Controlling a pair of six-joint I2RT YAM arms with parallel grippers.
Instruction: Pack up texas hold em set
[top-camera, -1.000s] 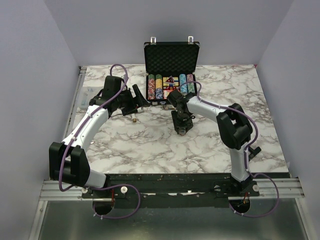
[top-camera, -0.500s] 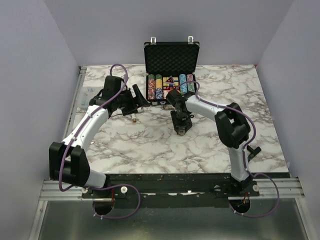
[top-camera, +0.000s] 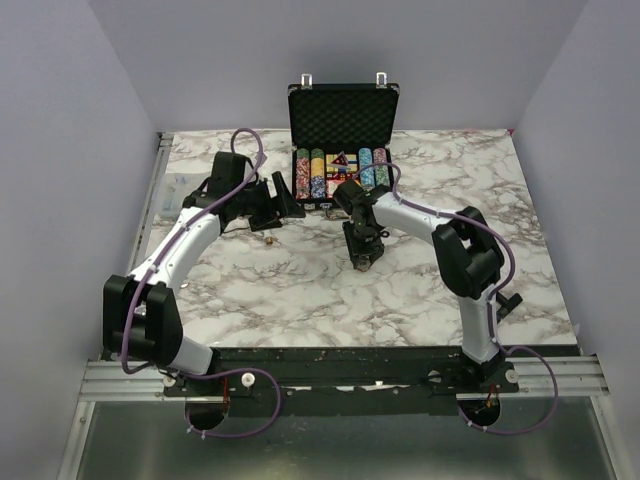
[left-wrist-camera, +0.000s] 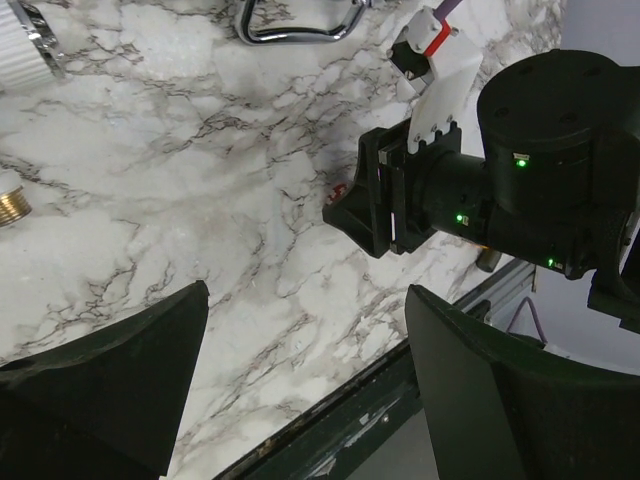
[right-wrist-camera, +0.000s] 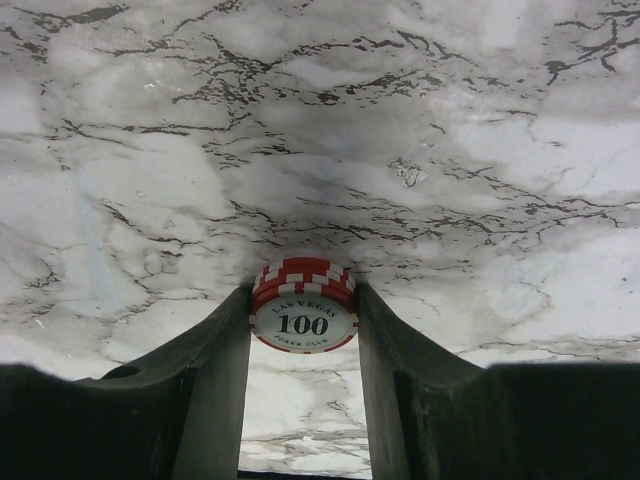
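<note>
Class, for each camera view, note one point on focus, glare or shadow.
Right wrist: chip lettering sharp, near pincer fingers dark and soft. Left wrist: chrome handle glints, own fingers blurred. Top external: even light, faint shadows on table.

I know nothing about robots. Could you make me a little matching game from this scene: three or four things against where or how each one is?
Things:
1. case
2. red chips
3. left gripper
4. chip rows

States:
A. open, holding nothing
B. between the fingers of the right gripper
C. lid standing up
D. lying in the case

Pairs: 1-C, 2-B, 3-A, 4-D
</note>
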